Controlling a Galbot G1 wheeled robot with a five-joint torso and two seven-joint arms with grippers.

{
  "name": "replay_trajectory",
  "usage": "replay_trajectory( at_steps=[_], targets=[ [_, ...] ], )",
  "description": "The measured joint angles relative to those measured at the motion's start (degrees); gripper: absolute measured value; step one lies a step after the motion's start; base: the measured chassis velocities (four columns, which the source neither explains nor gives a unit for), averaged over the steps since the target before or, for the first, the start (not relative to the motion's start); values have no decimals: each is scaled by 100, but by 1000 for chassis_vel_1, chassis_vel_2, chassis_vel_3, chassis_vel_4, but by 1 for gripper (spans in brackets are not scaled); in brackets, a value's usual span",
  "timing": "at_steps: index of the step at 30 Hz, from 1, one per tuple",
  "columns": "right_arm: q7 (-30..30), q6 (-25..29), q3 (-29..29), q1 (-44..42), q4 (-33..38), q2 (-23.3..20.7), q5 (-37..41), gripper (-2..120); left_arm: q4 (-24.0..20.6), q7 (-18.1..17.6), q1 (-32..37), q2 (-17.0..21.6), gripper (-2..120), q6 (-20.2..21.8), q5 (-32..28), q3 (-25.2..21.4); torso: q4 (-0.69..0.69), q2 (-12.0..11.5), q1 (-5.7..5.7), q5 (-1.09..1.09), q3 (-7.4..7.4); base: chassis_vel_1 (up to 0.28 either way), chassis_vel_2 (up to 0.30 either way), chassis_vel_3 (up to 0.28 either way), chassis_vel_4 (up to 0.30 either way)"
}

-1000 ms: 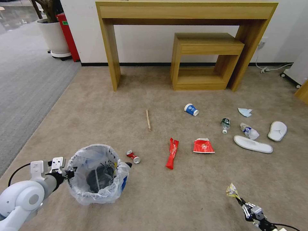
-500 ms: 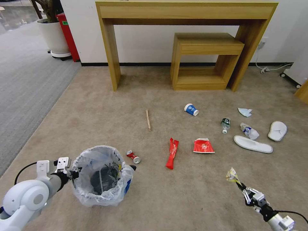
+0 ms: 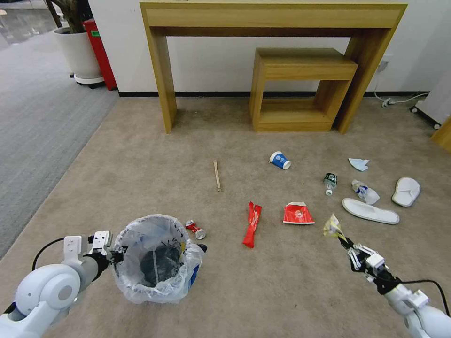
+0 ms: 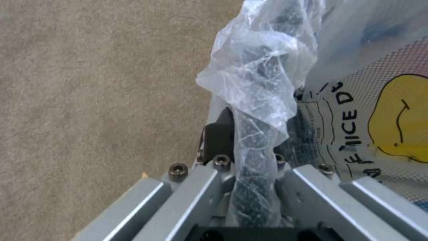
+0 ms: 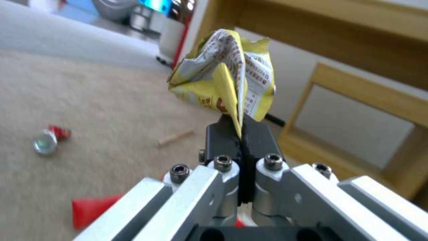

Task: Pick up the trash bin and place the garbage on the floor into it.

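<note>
The left end effector (image 3: 117,256) is gripping the near-left rim of the trash bin (image 3: 157,258), its fingers clamped on the rim and clear liner, as the left wrist view (image 4: 254,140) is showing. The bin is sitting low at the left of the beige floor (image 3: 141,155). The right end effector (image 3: 342,241) is pinching one yellow wrapper (image 3: 331,226), fingers closed on its lower edge (image 5: 240,134), and holding it above the carpet, well apart from the bin.

Items lying between the two: one crushed can (image 3: 195,229) just beside the bin's far rim, one long red wrapper (image 3: 252,224), one flat red wrapper (image 3: 297,213).

Farther out: one wooden stick (image 3: 217,175), one blue-white paper cup (image 3: 280,160), two small bottles (image 3: 330,182) (image 3: 365,191), one light-blue mask (image 3: 359,164), two white slippers (image 3: 370,211) (image 3: 406,191).

Two wooden tables (image 3: 272,19) (image 3: 300,65) are standing against the wall, beyond the litter.
</note>
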Motion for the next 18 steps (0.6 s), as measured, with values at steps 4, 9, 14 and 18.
replay_trajectory(
  at_steps=[4,9,14,18],
  targets=[
    [155,-62,-196,101,241,-156,57,0,-5,25,0,-47,0,-6,63,48,0,0,0,0,0,0,0,0,0],
    [362,-120,-494,312,412,-366,101,0,10,37,-23,-112,0,-12,113,107,-1,0,0,0,0,0,0,0,0],
    [477,-163,-779,513,559,-588,160,0,15,37,-43,-140,0,-13,120,139,0,0,0,0,0,0,0,0,0],
    [555,-214,-1067,651,721,-822,234,0,22,34,-54,-149,0,-13,122,142,-1,0,0,0,0,0,0,0,0]
  ],
)
